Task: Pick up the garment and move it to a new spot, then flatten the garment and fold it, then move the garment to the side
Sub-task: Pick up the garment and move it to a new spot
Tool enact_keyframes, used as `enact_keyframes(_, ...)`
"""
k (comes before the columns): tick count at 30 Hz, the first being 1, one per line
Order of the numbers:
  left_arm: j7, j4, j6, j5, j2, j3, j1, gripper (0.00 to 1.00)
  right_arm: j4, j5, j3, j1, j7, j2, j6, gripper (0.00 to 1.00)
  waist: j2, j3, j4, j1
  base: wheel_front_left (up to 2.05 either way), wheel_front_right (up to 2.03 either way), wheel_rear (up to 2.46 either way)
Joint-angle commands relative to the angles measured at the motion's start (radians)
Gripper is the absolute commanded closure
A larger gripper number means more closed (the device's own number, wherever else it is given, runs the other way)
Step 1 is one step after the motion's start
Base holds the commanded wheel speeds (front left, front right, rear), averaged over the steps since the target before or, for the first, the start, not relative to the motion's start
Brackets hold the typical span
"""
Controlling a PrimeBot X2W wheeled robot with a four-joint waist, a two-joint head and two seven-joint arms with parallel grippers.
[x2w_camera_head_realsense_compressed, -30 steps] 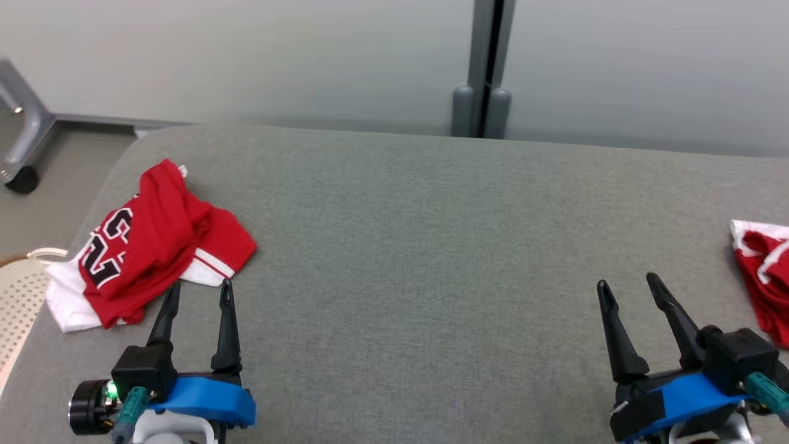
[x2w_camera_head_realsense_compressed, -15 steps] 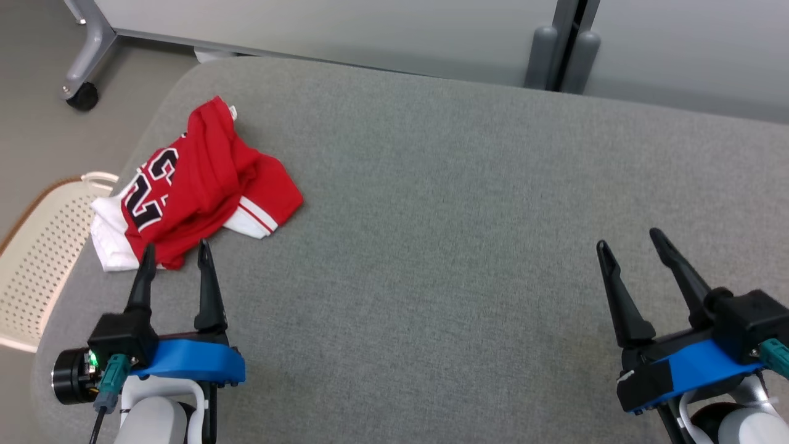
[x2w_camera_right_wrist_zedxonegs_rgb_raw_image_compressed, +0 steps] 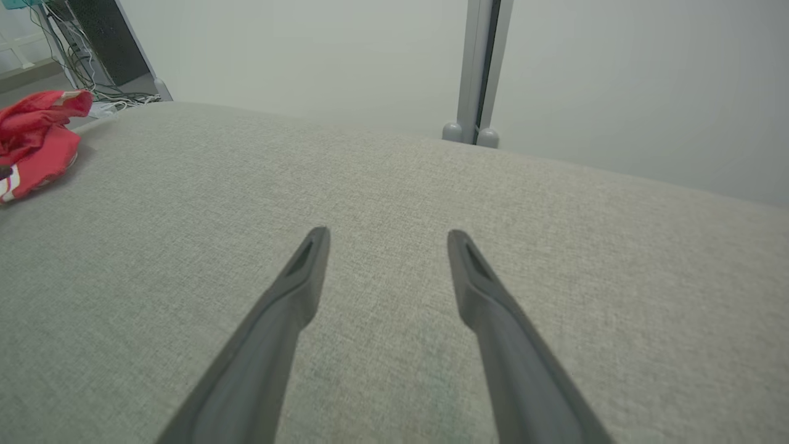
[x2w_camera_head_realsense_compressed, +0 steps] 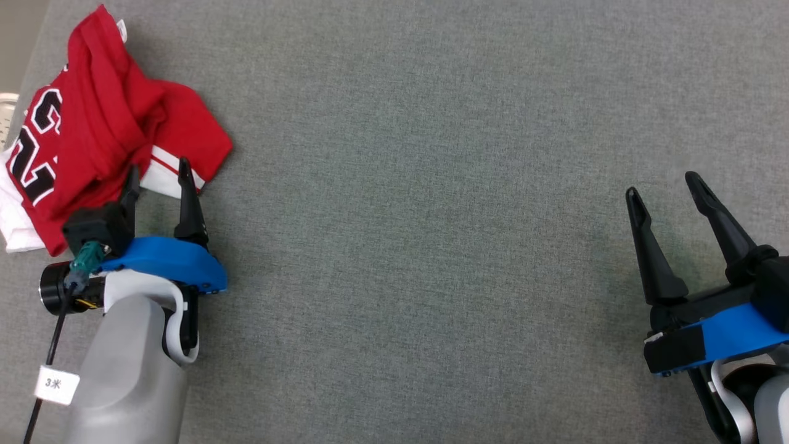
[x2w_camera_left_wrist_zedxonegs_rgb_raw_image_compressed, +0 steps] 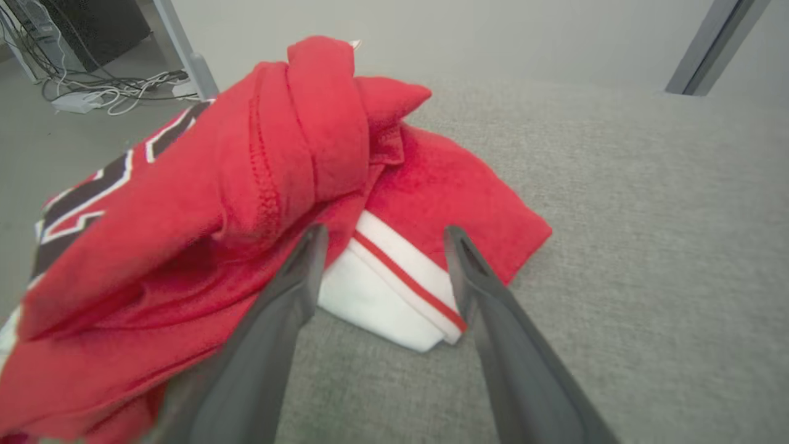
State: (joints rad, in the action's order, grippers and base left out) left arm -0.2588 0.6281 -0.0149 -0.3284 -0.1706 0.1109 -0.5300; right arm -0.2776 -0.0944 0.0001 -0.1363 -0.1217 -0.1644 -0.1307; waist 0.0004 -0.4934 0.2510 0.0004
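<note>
Your left claw (x2w_camera_head_realsense_compressed: 158,166) reaches forward low over the grey bench (x2w_camera_head_realsense_compressed: 431,216), jaws spread wide and holding nothing. Its fingertips straddle the white-striped hem of the crumpled red garment (x2w_camera_head_realsense_compressed: 92,123) at the bench's left edge. Your right claw (x2w_camera_head_realsense_compressed: 661,185), equally wide and holding nothing, sits well apart at the right.

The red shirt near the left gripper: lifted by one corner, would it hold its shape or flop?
Probably flop: the shirt lies crumpled in soft folds. It looks thin, so likely light. Pushed, it would probably bunch up on the grey cushion rather than slide.
</note>
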Motion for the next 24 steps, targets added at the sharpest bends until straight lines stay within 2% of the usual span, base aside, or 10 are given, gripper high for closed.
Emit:
enact_keyframes(1, 0.001, 0.046, 0.008, -0.008, -0.006, -0.006, -0.035, 0.00, -0.006, -0.003, -0.004, -0.011, 0.004, -0.004, 0.000, 0.00, -0.0004, -0.015, 0.002, -0.0004, 0.00, 0.00, 0.00)
enact_keyframes(9, 0.010, 0.305, 0.052, -0.042, -0.009, -0.013, -0.151, 0.00, 0.011, -0.008, -0.007, -0.033, 0.019, -0.007, 0.000, 0.00, -0.0004, -0.027, -0.019, -0.0004, 0.00, 0.00, 0.00)
enact_keyframes(10, 0.009, 0.323, 0.057, -0.041, -0.006, -0.010, -0.157, 0.46, 0.013, -0.007, -0.008, -0.032, 0.020, -0.006, 0.000, 0.00, -0.0004, -0.022, -0.019, -0.0004, 0.00, 0.00, 0.00)
enact_keyframes(11, 0.007, 0.339, 0.060, -0.042, -0.005, -0.008, -0.159, 0.99, 0.016, -0.005, -0.009, -0.033, 0.020, -0.005, 0.000, 0.00, -0.0004, -0.017, -0.019, -0.0004, 0.00, 0.00, 0.00)
enact_keyframes(17, -0.005, 0.357, 0.056, -0.045, -0.017, -0.025, -0.149, 1.00, 0.037, -0.002, -0.008, -0.024, 0.037, 0.007, 0.000, 0.00, -0.0004, 0.037, -0.024, -0.0004, 0.00, 0.00, 0.00)
enact_keyframes(24, -0.007, 0.143, 0.015, 0.001, -0.040, -0.080, -0.042, 1.00, 0.079, -0.011, -0.016, 0.009, 0.074, 0.033, 0.000, 0.00, -0.0004, 0.152, -0.035, -0.0004, 0.00, 0.00, 0.00)
